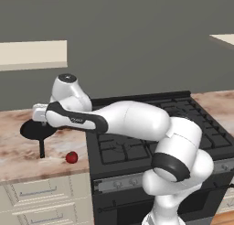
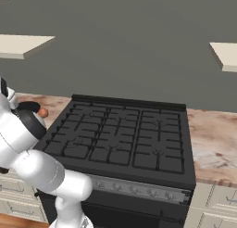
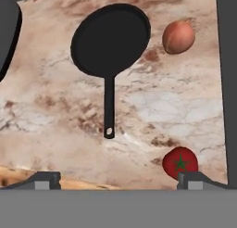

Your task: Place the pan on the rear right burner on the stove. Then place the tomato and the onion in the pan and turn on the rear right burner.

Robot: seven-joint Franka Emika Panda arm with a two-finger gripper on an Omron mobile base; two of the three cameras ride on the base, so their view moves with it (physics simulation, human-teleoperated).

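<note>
Pan (image 3: 111, 41) on counter, beneath open tool (image 3: 119, 180)

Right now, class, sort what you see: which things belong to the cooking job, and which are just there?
Job: pan, onion and tomato, all lying apart on the counter; stove; rear right burner; open pincer above them.

Just there: drawers under the counter; wall shelf.
</note>
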